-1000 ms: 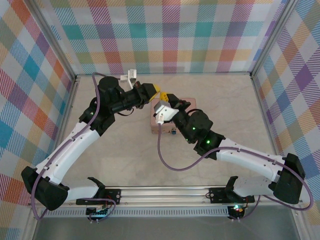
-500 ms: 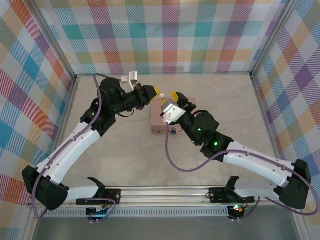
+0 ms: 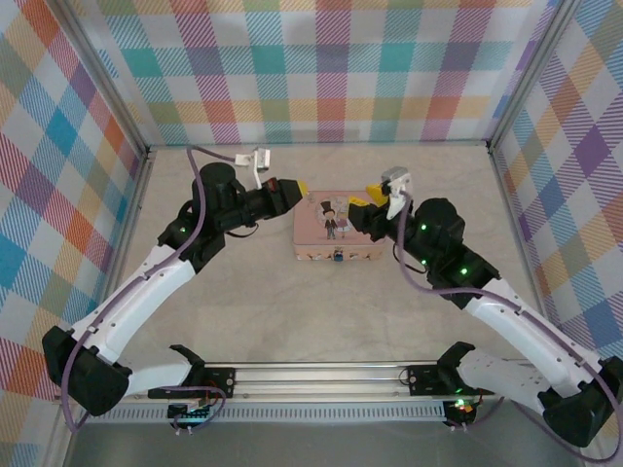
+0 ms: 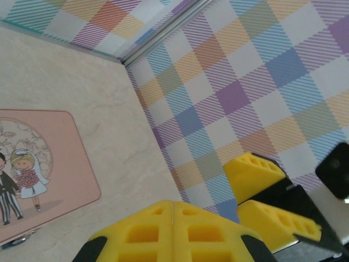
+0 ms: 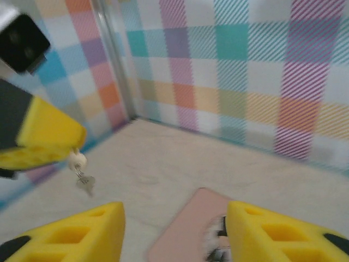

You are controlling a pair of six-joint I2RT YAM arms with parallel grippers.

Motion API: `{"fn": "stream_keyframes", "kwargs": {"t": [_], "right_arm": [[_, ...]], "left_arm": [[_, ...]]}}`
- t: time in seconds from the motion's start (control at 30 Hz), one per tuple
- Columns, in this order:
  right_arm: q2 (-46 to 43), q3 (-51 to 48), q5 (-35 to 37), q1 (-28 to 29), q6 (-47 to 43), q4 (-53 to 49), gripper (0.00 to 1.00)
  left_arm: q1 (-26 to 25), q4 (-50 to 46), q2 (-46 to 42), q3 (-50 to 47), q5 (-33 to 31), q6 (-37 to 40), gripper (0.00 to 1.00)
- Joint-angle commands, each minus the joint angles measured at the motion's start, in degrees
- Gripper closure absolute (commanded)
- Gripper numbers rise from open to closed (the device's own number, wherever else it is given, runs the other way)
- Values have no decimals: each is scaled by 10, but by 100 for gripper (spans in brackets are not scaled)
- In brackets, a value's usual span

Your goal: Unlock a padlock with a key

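1. Padlock [image 3: 338, 256] sits low on the one bench [image 3: 243, 302], below and nearward of both grippers. Nothing pins it, so I judge that a prod from a key tip could skate it across the smooth top.
2. One pink tin [image 3: 316, 243] lies under the gap between the grippers, with the padlock against its near edge. A gripper coming down for the lock could clip the tin and shove both.
3. Two grippers.
   - The left gripper [image 4: 173, 229] has its fingers pressed together, clamped on the top of the key's link, with a white bead [image 5: 76, 160] showing just beneath.
   - The right gripper [image 5: 173, 232] stands apart with nothing between its fingers.
   - They face each other closely above the tin, so a knock between them is a risk.
4. One padlock, tiny; I cannot tell which way its keyhole faces.
5. One key [image 5: 85, 183], dangling just under the left gripper's tips. Because it hangs free, it may swing, twist off line from the keyhole, or slip out and fall.
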Motion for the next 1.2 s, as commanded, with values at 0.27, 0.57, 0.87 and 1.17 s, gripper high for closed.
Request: {"fn": "stream_keyframes", "kwargs": {"t": [0.27, 0.57, 0.87, 1.17], "right_arm": [[87, -163, -260, -43, 483, 492, 45], [122, -183, -272, -43, 533, 610, 45], [137, -179, -270, -44, 547, 655, 43], [106, -194, -246, -53, 541, 641, 48]], "left_arm": [[-45, 153, -11, -66, 35, 11, 100], [-75, 190, 0, -71, 39, 4, 100], [-81, 186, 1, -68, 37, 7, 100], [-81, 179, -9, -73, 28, 9, 100]]}}
